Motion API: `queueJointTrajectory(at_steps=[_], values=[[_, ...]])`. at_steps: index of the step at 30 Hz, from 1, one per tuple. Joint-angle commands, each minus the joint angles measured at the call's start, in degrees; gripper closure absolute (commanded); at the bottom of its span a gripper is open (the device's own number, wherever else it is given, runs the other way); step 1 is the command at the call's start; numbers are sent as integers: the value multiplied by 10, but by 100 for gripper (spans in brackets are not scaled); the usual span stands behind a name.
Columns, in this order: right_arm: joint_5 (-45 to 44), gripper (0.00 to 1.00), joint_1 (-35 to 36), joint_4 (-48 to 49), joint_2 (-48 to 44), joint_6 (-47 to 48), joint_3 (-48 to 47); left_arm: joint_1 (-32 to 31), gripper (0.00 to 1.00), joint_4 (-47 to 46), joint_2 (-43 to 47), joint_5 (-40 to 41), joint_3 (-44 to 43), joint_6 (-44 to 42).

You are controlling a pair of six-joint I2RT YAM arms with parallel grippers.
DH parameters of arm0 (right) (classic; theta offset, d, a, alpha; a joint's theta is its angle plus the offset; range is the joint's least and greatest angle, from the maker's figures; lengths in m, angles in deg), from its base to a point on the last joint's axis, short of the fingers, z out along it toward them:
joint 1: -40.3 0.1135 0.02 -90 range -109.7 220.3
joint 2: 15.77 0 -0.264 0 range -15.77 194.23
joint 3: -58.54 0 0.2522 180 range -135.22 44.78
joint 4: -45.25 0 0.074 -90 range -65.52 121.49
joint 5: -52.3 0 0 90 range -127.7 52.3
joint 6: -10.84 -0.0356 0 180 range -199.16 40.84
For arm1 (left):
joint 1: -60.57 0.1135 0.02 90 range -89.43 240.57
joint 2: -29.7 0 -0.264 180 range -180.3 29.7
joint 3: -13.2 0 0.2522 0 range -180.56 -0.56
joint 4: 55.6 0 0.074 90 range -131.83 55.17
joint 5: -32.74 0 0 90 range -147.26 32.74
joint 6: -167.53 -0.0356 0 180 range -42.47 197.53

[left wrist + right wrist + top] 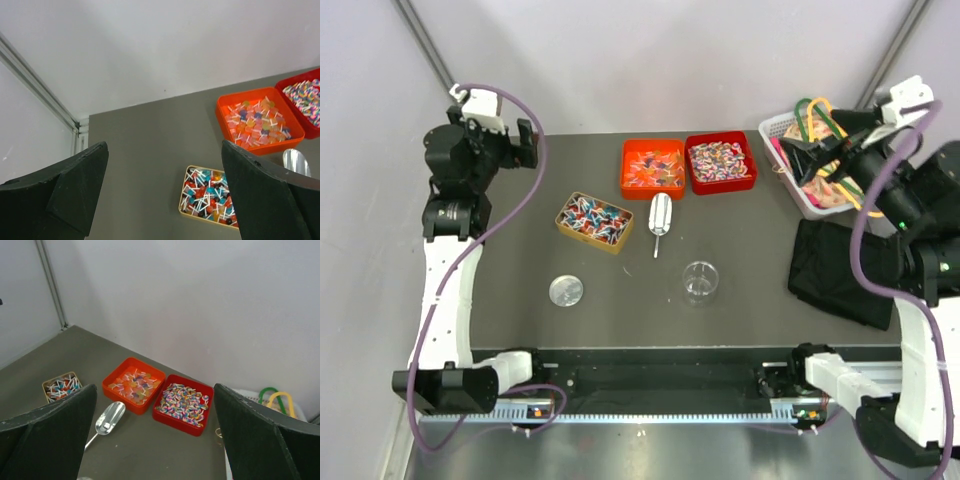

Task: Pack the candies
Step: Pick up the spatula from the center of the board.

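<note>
Grey table (620, 320) is showing you nothing packed yet — candies (720, 160) lying behind the scoop (660, 220), jar (700, 282) standing empty on its near side — left gripper (164, 144) and right gripper (155, 386) hanging spread, holding nothing.

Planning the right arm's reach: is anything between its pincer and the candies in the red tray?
Nothing visible: the open right pincer faces the small twist-wrapped candies, uncovered in their red square tray; the silver metal scoop lies aside.
</note>
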Motion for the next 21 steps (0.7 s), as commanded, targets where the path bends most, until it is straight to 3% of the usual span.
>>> queueJointTrajectory(at_steps=[1,9,15,21], values=[[2,2,9,9,68,-28,7,0,1,-60,-19,-6,56,-27],[-92,6,145,-12,207,3,-4,2,1,-142,-52,-36,160,-28],[-158,13,262,-50,354,5,-47,1,1,-163,-85,-45,173,-22],[-207,21,318,-79,460,-36,-91,1,1,-193,-72,-40,197,-28]])
